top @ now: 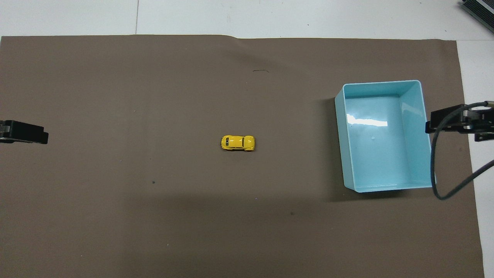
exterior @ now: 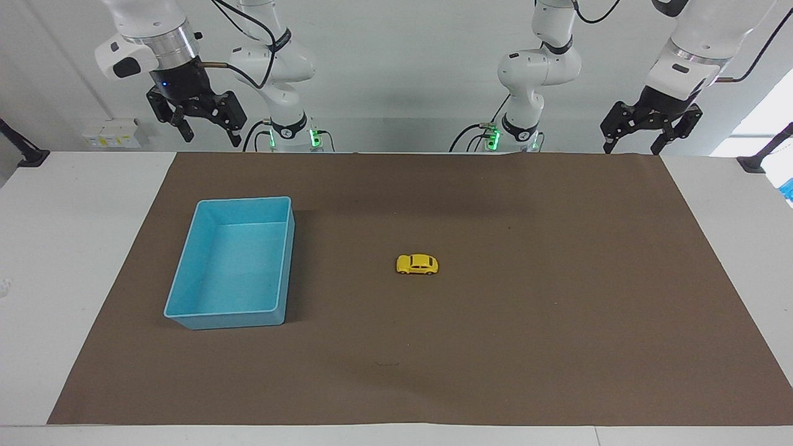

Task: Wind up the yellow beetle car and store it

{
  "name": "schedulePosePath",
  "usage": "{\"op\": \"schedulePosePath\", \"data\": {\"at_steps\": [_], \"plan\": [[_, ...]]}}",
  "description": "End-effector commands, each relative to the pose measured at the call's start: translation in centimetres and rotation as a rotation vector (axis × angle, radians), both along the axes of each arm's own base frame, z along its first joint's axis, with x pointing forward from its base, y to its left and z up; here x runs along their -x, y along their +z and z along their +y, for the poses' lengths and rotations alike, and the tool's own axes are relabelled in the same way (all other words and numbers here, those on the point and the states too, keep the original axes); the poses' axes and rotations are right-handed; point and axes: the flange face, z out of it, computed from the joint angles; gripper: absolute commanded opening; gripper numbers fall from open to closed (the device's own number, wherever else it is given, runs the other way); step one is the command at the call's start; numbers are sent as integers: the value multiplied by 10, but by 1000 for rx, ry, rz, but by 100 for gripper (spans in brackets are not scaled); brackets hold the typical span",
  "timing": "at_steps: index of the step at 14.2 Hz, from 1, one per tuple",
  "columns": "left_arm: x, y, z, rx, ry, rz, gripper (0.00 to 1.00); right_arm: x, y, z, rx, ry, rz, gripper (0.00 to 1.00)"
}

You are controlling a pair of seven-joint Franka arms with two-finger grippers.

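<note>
Yellow beetle car (exterior: 417, 264): it is sitting on its wheels on the brown mat (exterior: 557, 347), near the middle of the table (exterior: 74, 248) — nothing is touching it.

Light-blue bin (exterior: 186, 322): it is standing on the mat toward my right arm's end of the table, well apart from the car, with nothing lying in it.

My left pincer (exterior: 638, 147): I am holding it up in the air over the mat's left edge, at my left arm's end, with its fingers spread and gripping nothing.

My right pincer (exterior: 210, 135): I am hanging it high over the right end of the table, at my right arm's end, fingers spread wide and holding nothing.

Overhead view: only dark tips of my pincers are showing at the two sides — the car (top: 237, 143) is lying lengthwise between them.
</note>
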Motion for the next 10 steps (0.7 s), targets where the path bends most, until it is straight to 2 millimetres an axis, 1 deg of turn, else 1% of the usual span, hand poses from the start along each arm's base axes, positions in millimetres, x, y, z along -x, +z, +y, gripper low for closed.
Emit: {"op": "schedulePosePath", "data": {"at_steps": [1, 5, 6, 9, 10], "plan": [[3, -1, 4, 10, 15, 10, 100, 2, -1, -1, -23, -7, -3, 100], [2, -2, 7, 10, 28, 10, 100, 2, -1, -1, -23, -7, -3, 100], [2, -7, 6, 10, 37, 19, 100, 2, -1, -1, -23, -7, -3, 100], [0, -12, 4, 11, 123, 26, 100, 2, -1, -1, -23, -7, -3, 100], [0, -17, 2, 10, 154, 35, 100, 2, -1, -1, -23, -7, -3, 100]]}}
